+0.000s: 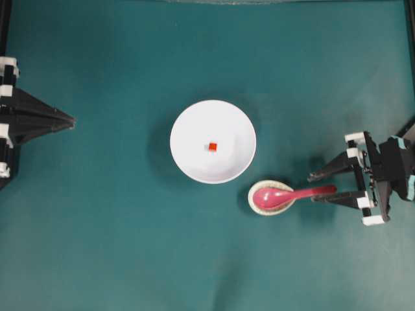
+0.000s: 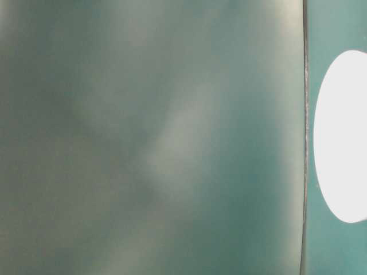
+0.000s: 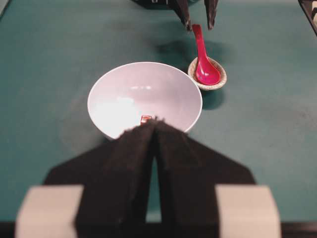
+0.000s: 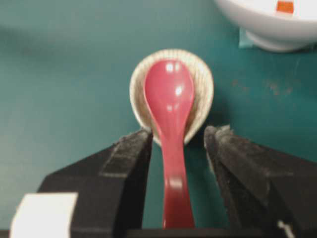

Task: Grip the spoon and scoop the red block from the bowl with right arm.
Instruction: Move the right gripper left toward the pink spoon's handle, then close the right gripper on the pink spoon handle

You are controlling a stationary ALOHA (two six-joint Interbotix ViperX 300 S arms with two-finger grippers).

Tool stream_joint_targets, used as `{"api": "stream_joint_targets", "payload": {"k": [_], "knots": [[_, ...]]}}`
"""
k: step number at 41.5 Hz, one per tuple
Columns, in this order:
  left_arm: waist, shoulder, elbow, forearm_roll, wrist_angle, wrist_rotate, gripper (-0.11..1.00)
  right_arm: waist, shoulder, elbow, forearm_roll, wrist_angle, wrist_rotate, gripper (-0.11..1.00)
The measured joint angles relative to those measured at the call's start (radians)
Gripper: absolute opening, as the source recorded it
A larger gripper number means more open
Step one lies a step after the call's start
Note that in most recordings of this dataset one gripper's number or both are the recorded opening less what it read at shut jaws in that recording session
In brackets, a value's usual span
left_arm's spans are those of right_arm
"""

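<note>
spoon [image 1: 285, 195] rests scoop-down in a small dish [image 1: 259, 206], handle lying between the spread, empty fingers of the right gripper [image 1: 320, 186]. block [image 1: 212, 147] sits in the bowl [image 1: 188, 123]. left gripper [image 3: 154, 130] is pressed together. risk: an off-centre squeeze could twist the glossy handle or tip the dish.

We see a small speckled grey-white dish [image 1: 262, 206] resting on a teal table [image 1: 104, 233]. Taking this dish as our landmark, the teal table surface spreads out on every side of it in the overhead view. From the right wrist view, we see the dish [image 4: 203, 89] has a rounded rim with fine dark speckling. From the left wrist view, the dish [image 3: 221, 79] casts a dark shadow on the table just beside it.
</note>
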Motion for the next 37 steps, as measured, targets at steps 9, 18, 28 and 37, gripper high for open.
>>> {"api": "stream_joint_targets", "payload": {"k": [9,18,28,37], "knots": [[0.000,0.000,0.000,0.000,-0.002,0.000,0.00,0.006,0.087,-0.005,0.020,-0.037,-0.002,0.53],[0.003,0.000,0.000,0.000,0.000,0.000,0.00,0.026,0.117,-0.025,0.025,-0.023,-0.002,0.53],[0.012,0.002,0.002,0.000,0.000,-0.002,0.00,0.028,0.121,-0.028,0.037,0.011,-0.002,0.53],[0.014,0.000,0.000,0.000,-0.002,0.000,0.00,0.028,0.121,-0.029,0.048,0.026,0.021,0.52]]}}
